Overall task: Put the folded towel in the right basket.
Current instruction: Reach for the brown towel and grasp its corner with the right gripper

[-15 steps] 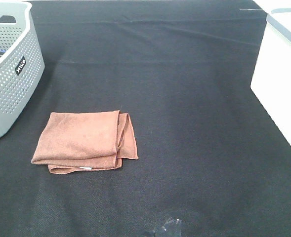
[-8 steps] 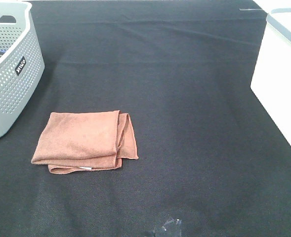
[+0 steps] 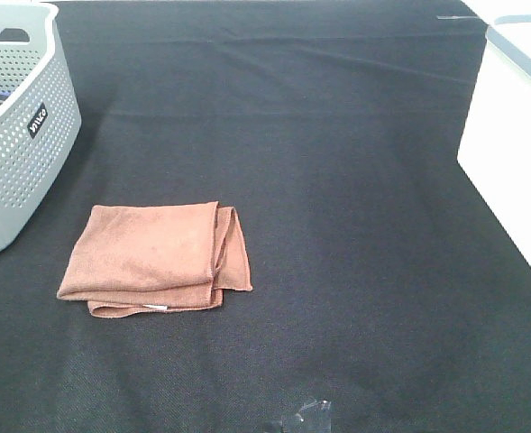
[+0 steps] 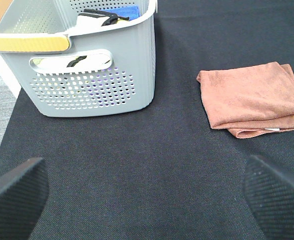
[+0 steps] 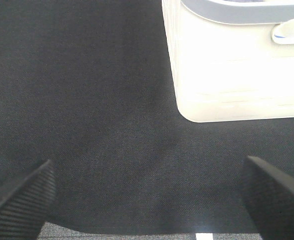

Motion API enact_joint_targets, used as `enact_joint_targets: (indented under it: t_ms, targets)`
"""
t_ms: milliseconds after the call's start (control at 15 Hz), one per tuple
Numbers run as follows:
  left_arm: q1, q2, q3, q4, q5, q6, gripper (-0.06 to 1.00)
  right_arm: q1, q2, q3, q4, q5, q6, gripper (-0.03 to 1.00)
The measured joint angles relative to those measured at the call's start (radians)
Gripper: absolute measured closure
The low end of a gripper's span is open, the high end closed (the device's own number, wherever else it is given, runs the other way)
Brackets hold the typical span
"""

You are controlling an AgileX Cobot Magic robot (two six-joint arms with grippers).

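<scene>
The left gripper (image 4: pixel 147 200) is hovering low over the black cloth (image 3: pixel 355 234) that is covering the table, with its two dark ribbed fingertips (image 4: pixel 14 195) spread wide apart and nothing sitting between them. Ahead of it, slightly to one side, the folded towel (image 4: pixel 251 97) is lying flat on the cloth, a rust-brown square with its layered edges showing along one side and a small white tag peeking out at one edge. To the other side of that gripper's view, a grey perforated basket (image 4: pixel 87 85) is standing upright with a yellow handle (image 4: pixel 27 42) resting across its rim, and a blue cloth (image 4: pixel 122 11) and some dark items are lying inside it. The right gripper (image 5: pixel 147 200) is likewise hanging above bare black cloth with its fingertips held wide and gripping nothing. Beyond it, the white basket (image 5: pixel 236 75) with a grey rim is standing on the table. In the high view, the towel is resting on the left half of the table, near the grey basket but not touching it, and well apart from the white basket, which is sitting at the far right edge.
</scene>
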Motion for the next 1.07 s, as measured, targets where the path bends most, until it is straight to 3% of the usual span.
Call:
enact_joint_targets:
  t_ms: [600,733,1067]
  targets:
    - [0.000,0.000,0.000,0.000,0.000,0.000,-0.05,0.000,0.027,-0.014,0.000,0.024,0.000,0.00]
    - [0.000,0.000,0.000,0.000,0.000,0.000,-0.05,0.000,0.229,-0.123,0.041,0.108,0.000,0.00]
    - [0.000,0.000,0.000,0.000,0.000,0.000,-0.05,0.000,0.782,-0.505,0.232,0.111,-0.009,0.00]
